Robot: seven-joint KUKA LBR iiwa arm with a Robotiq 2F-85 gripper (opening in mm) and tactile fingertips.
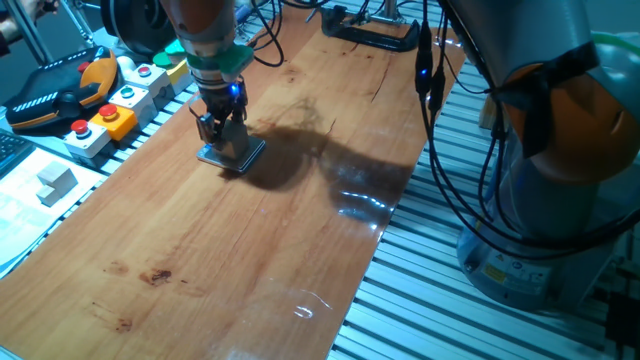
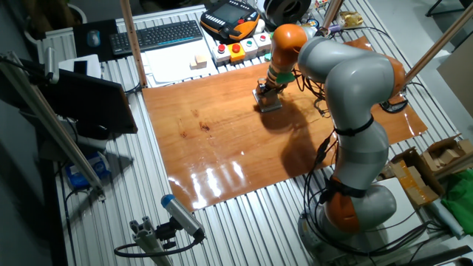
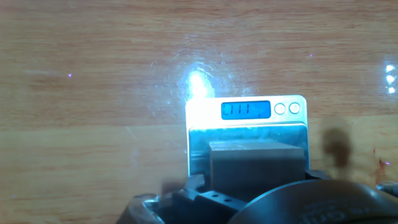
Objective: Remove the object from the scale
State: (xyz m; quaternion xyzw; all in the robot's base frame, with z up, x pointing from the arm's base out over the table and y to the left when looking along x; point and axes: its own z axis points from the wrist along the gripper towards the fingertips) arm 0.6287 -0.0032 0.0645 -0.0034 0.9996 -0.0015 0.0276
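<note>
The end effector [image 1: 222, 137] straddles the small pale grey cube [image 3: 256, 163]; its grip state is unclear. A poor grip may drag the thin silver-rimmed square scale [image 3: 246, 124].

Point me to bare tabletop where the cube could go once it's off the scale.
Most of the wooden board is bare: the whole near stretch in front of the scale, and the far end up to the black clamp. Crowded: the button boxes along the edge beside the gripper.

Hand [image 2: 267, 94] low over scale [image 2: 269, 104]
</note>
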